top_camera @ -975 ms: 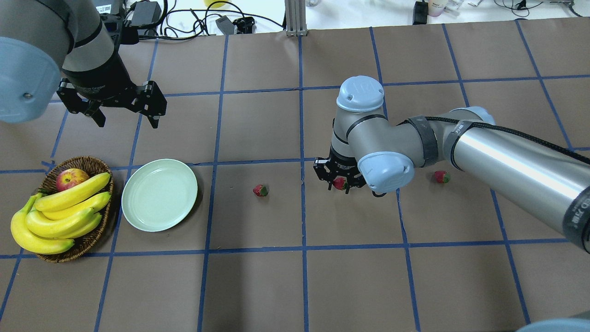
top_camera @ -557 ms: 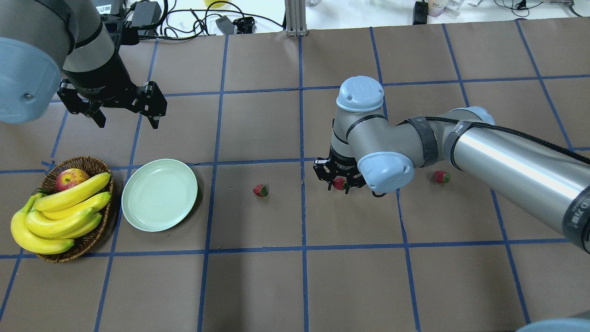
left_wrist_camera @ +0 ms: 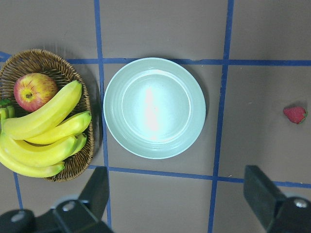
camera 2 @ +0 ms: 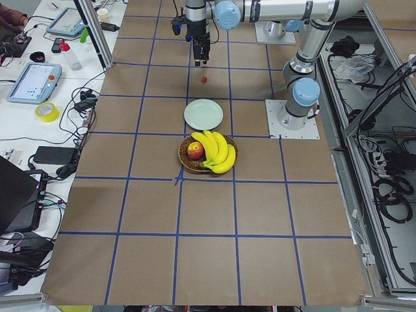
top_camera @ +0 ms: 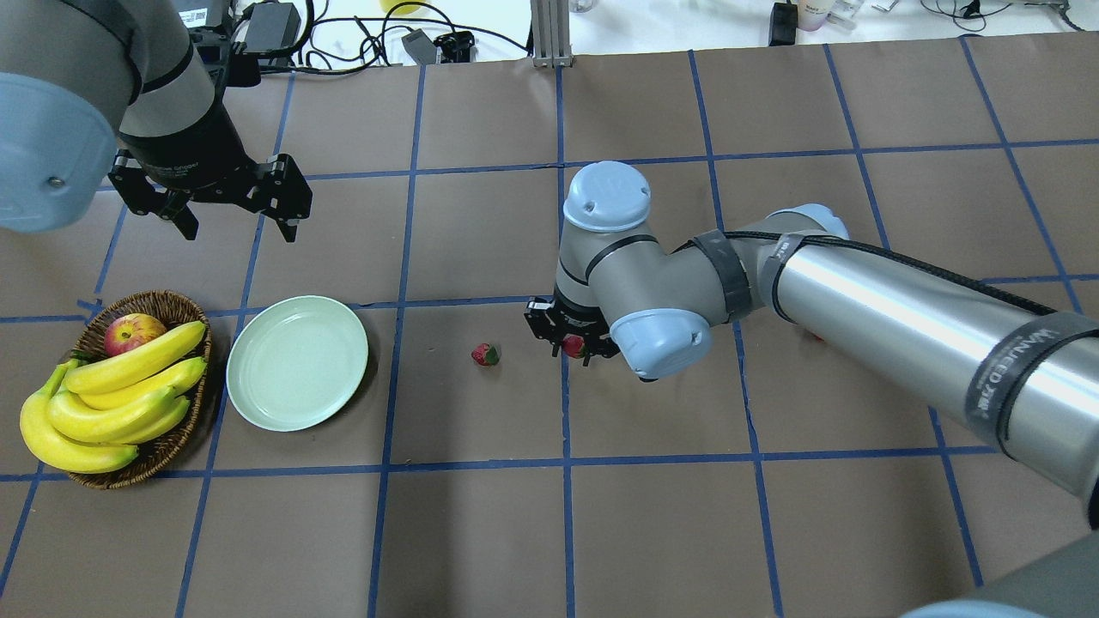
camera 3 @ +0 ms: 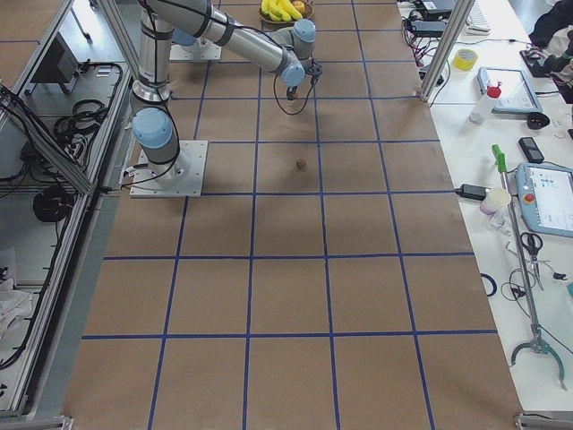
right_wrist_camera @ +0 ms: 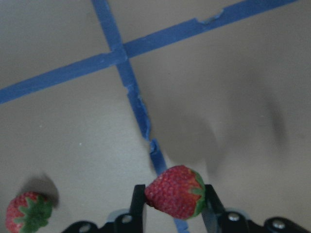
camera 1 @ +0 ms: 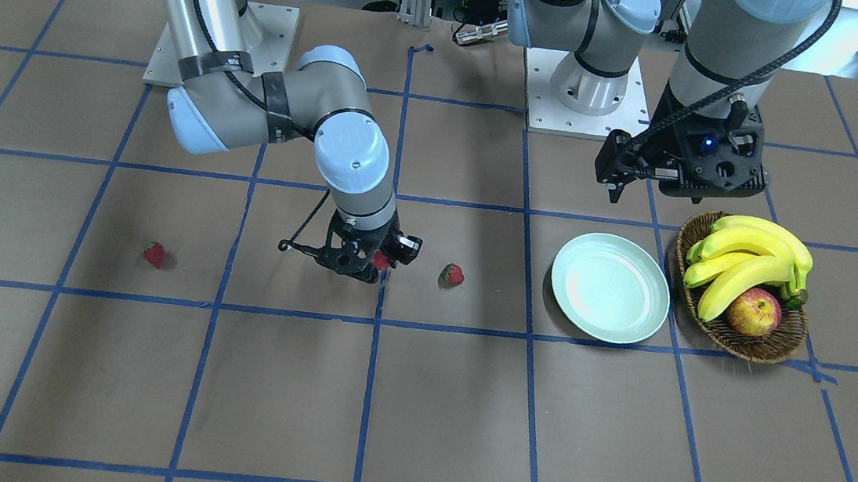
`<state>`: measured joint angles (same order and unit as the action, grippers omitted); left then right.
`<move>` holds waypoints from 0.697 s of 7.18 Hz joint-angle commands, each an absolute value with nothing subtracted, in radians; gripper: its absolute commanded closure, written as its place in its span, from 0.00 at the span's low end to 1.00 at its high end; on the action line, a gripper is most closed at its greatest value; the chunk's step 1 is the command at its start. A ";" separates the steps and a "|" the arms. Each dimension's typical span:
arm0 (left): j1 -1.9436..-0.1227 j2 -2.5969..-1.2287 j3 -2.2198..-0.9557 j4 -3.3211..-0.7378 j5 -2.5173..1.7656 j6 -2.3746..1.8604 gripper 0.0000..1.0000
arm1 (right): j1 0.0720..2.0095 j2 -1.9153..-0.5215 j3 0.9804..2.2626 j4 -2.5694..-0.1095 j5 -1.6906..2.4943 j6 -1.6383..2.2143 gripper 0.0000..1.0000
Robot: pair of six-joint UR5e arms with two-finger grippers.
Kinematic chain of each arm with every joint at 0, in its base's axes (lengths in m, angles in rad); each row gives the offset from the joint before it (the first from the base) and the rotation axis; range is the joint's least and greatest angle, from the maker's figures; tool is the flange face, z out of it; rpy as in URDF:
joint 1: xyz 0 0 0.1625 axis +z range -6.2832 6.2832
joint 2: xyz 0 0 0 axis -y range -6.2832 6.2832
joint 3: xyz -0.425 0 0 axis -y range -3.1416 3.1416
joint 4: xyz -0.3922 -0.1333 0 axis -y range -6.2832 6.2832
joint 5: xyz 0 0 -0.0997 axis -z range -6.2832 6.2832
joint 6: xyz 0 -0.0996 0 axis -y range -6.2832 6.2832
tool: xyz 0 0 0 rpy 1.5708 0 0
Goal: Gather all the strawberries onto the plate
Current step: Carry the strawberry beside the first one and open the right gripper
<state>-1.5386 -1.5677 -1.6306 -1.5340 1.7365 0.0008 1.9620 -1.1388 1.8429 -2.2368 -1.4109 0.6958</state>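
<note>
A table covered in brown paper (top_camera: pixel 481 532) and marked with a grid of blue tape (top_camera: pixel 472 464) holds a round, pale mint-green plate (top_camera: pixel 296 374) with nothing on it. Just beside the plate, with a narrow gap between them, sits a brown wicker basket (top_camera: pixel 172 305) filled with yellow bananas (top_camera: pixel 112 403) and a red-yellow apple (top_camera: pixel 133 332). All three strawberries are on the side of the plate away from the basket, strung out in a rough line. The second strawberry (top_camera: pixel 485 354) lies on the paper nearest the plate, green cap turned sideways. Farther from the plate, the right gripper (top_camera: pixel 573 345) is low over a tape line, its two fingers pinching the held strawberry (right_wrist_camera: pixel 175 191) by its sides. The third strawberry (camera 1: pixel 154 253) lies on the paper farthest from the plate, well beyond the right gripper. The left gripper (top_camera: pixel 239 232) hangs in the air near the plate with its fingers spread wide and nothing between them. Its wrist camera looks straight down on the plate.
</note>
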 commanded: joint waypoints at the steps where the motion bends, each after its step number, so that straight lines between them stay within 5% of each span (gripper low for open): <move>1: -1.539 -1.568 -1.631 -1.534 1.736 -0.002 0.00 | 2.035 -1.068 1.764 -2.253 -1.414 0.767 0.60; 2: -1.539 -1.568 -1.631 -1.534 1.736 -0.002 0.00 | 2.037 -1.071 1.752 -2.252 -1.425 0.769 0.37; 3: -1.539 -1.569 -1.631 -1.534 1.736 -0.002 0.00 | 2.039 -1.081 1.750 -2.240 -1.437 0.767 0.00; 5: -1.539 -1.568 -1.631 -1.534 1.736 -0.002 0.00 | 2.033 -1.113 1.756 -2.227 -1.485 0.720 0.00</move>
<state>-1.5386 -1.5687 -1.6306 -1.5340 1.7365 -0.0015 2.0363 -1.0931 1.7519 -2.2367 -1.4557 0.7520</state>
